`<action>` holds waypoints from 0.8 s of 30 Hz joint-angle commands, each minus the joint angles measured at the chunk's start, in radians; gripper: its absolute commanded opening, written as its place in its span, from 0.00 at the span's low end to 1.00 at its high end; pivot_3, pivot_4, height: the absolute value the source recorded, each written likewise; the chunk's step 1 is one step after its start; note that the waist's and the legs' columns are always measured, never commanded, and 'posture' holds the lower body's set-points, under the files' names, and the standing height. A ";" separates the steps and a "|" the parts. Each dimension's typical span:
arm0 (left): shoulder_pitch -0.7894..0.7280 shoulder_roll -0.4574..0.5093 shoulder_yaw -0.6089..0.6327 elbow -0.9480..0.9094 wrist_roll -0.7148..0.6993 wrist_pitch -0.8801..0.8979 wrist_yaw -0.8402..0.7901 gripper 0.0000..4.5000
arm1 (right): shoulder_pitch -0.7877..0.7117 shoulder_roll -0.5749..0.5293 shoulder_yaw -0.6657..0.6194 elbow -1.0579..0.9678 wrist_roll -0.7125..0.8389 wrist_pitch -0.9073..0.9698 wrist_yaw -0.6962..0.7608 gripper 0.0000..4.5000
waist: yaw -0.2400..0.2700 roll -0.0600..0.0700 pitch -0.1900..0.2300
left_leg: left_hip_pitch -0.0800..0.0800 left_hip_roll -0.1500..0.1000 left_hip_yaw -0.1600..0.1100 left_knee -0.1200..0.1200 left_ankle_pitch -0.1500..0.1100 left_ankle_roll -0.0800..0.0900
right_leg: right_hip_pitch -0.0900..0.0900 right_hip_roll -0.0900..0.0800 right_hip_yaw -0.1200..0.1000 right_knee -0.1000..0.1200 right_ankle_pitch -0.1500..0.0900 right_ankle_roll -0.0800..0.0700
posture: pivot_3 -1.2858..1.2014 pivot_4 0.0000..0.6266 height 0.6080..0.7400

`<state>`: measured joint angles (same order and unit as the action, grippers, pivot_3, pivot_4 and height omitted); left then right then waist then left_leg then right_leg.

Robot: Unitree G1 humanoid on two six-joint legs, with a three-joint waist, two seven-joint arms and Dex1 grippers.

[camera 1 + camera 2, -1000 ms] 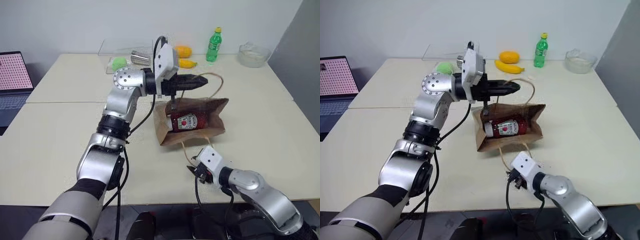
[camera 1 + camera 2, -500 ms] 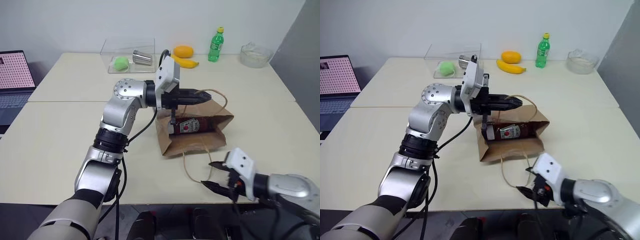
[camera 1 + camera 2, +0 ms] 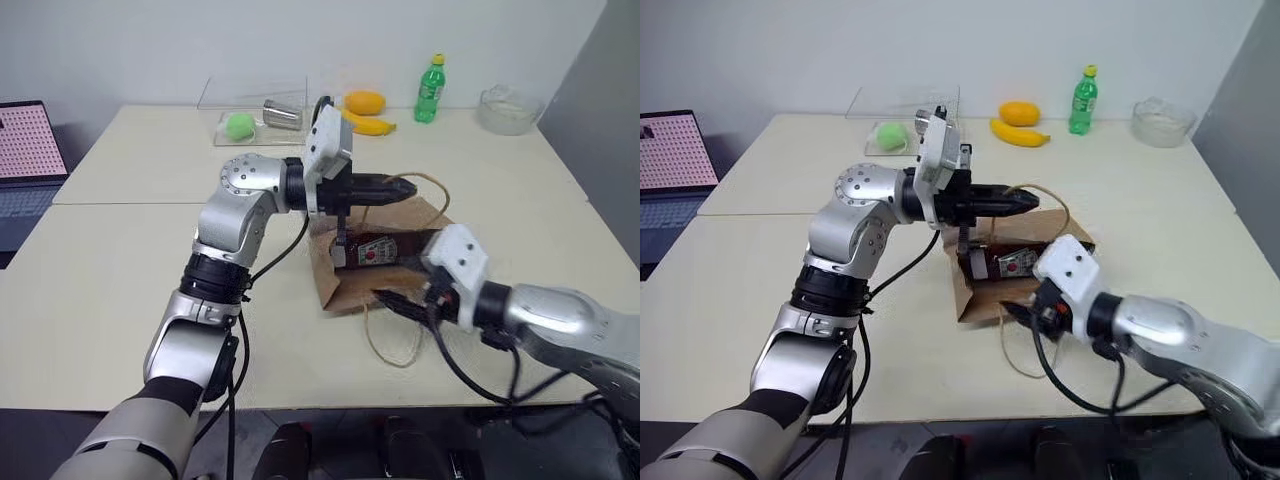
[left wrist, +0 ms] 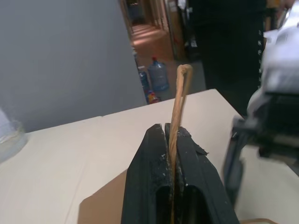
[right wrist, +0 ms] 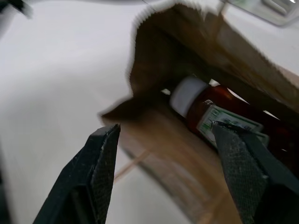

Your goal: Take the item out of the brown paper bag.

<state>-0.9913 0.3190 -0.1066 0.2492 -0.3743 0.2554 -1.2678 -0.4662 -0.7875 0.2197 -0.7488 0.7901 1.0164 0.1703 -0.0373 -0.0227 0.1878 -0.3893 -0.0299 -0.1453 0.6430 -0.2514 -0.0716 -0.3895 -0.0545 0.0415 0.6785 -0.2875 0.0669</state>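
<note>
**Right gripper open at bag mouth, bottle inside**

Bag (image 3: 385, 255) stands near the middle of the table (image 3: 110, 290), closer to the front edge than the back, mouth open upward. Left gripper (image 3: 400, 188) reaches level over the bag, fingers pinched tight on the upper handle (image 3: 432, 190), holding the back side of the mouth up; the left wrist view shows the twisted paper loop (image 4: 180, 98) clamped between the two black fingers. Lower handle (image 3: 385, 335) lies loose on the table toward the front edge.

Bottle (image 3: 380, 249) lies on its side inside the bag, white cap (image 5: 187, 95) toward the table's left, label (image 5: 229, 125) facing up. Nothing grips it.

Right gripper (image 5: 163, 154) sits at the front of the bag, aimed into the mouth, fingers (image 5: 100, 163) spread wide and holding nothing; bottle lies ahead of them, apart from the tips.

Along the back edge: clear tray (image 3: 255, 105), orange (image 3: 365, 102), banana (image 3: 368, 125), green bottle (image 3: 429, 90), glass bowl (image 3: 508, 110). Laptop (image 3: 25, 150) off the table's left edge.
</note>
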 commanded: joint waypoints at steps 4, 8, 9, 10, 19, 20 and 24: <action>-0.027 0.001 0.026 -0.025 -0.023 -0.001 0.027 0.00 | -0.125 0.067 0.214 0.141 -0.315 -0.061 0.022 1.00 | 0.002 0.000 0.000 | -0.005 0.000 -0.001 0.000 0.000 0.000 | -0.004 -0.001 -0.001 0.000 0.000 0.000 | 0.52 0.24 1.00; -0.024 0.002 0.026 -0.032 -0.025 0.000 0.032 0.00 | -0.216 0.023 0.392 0.223 -0.572 -0.147 0.075 1.00 | 0.000 0.000 0.000 | -0.009 -0.001 0.000 0.001 0.000 0.000 | -0.010 -0.001 0.000 0.002 0.001 0.000 | 0.52 0.24 1.00; -0.026 0.003 0.028 -0.027 -0.024 -0.004 0.033 0.00 | -0.247 0.004 0.444 0.240 -0.636 -0.166 0.111 1.00 | 0.000 0.000 0.000 | -0.009 -0.001 0.000 0.001 0.000 -0.001 | -0.011 -0.001 0.000 0.002 0.001 0.000 | 0.52 0.24 1.00; -0.028 0.003 0.030 -0.024 -0.023 -0.007 0.034 0.00 | -0.267 -0.006 0.476 0.253 -0.682 -0.179 0.140 1.00 | -0.001 0.000 0.000 | -0.009 -0.001 0.000 0.001 0.000 -0.001 | -0.011 -0.001 0.000 0.002 0.001 0.000 | 0.52 0.24 1.00; -0.044 0.009 0.040 0.009 -0.020 -0.024 0.038 0.00 | -0.362 0.041 0.632 0.392 -1.018 -0.284 0.324 1.00 | -0.011 0.000 0.000 | -0.011 0.000 0.001 0.001 0.001 -0.002 | -0.014 -0.001 0.000 0.003 0.001 -0.001 | 0.52 0.24 1.00; -0.046 0.010 0.041 0.013 -0.019 -0.026 0.038 0.00 | -0.368 0.058 0.635 0.417 -1.046 -0.294 0.335 1.00 | -0.013 0.000 0.000 | -0.011 0.000 0.001 0.002 0.001 -0.002 | -0.014 -0.001 0.000 0.003 0.002 -0.001 | 0.52 0.24 1.00; -0.050 0.011 0.043 0.022 -0.018 -0.030 0.042 0.00 | -0.373 0.108 0.634 0.522 -1.136 -0.334 0.379 1.00 | -0.018 0.000 0.000 | -0.011 0.000 0.001 0.002 0.001 -0.002 | -0.014 0.000 0.000 0.004 0.003 -0.002 | 0.52 0.24 1.00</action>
<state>-1.0090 0.3257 -0.0886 0.2845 -0.3791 0.2466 -1.2322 -0.8176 -0.6844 0.8547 -0.2491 -0.2992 0.7080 0.5305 -0.0549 -0.0223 0.1876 -0.4003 -0.0299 -0.1438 0.6447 -0.2504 -0.0735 -0.4037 -0.0550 0.0419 0.6820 -0.2845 0.0653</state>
